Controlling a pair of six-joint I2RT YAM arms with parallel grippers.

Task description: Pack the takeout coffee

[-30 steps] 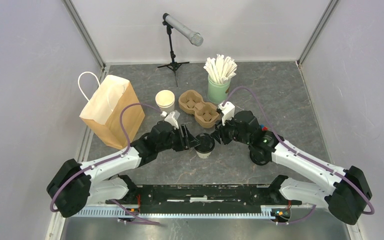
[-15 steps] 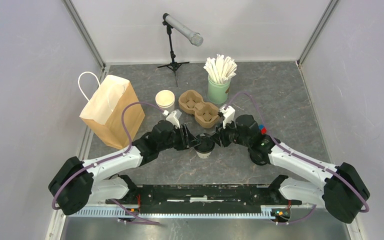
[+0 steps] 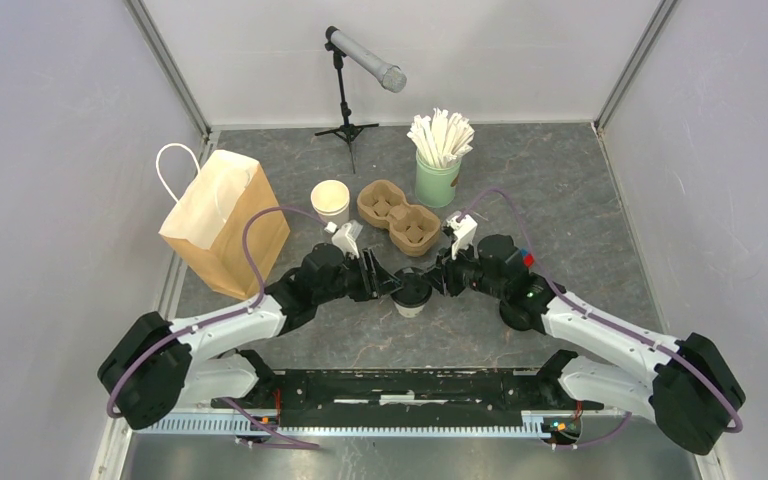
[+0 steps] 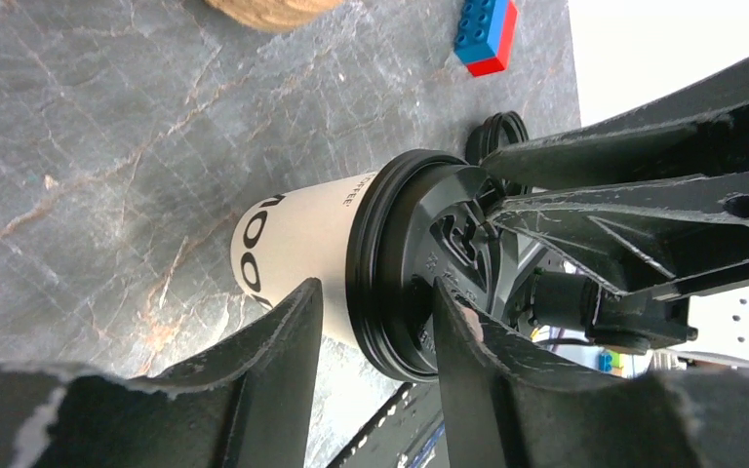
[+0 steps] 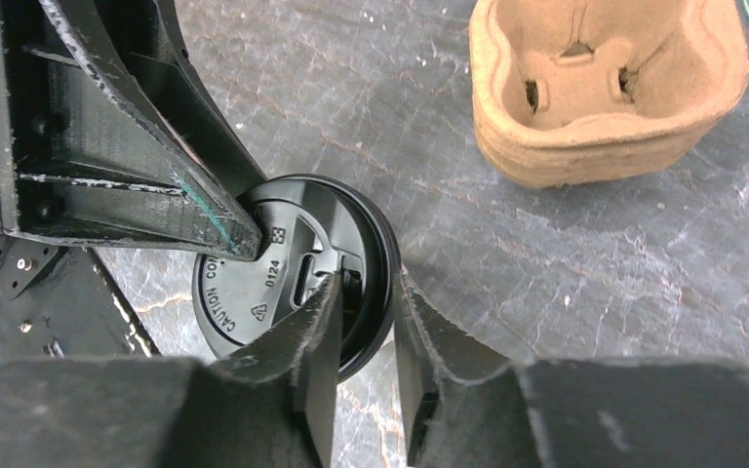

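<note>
The takeout coffee [image 3: 410, 291], a white cup with dark print and a black lid, stands on the table between both grippers. My left gripper [image 3: 390, 284] is at its left side. In the left wrist view [image 4: 375, 312] one finger lies on the lid top and the other beside the cup wall [image 4: 293, 229] under the rim. My right gripper [image 3: 436, 281] is at its right side. In the right wrist view [image 5: 369, 292] its narrow jaws straddle the rim of the lid [image 5: 273, 273], one finger on the lid top, one outside the rim.
A brown paper bag [image 3: 222, 218] stands at the left. A stack of lidless cups [image 3: 330, 200], a pulp cup carrier [image 3: 398, 215] and a green cup of stirrers [image 3: 437, 178] stand behind. A loose black lid [image 4: 499, 136] and a toy brick [image 4: 486, 34] lie to the right. A microphone stand [image 3: 348, 128] stands at the back.
My right gripper has stayed at the lid's right rim. The left gripper and the cup have stayed where they were.
</note>
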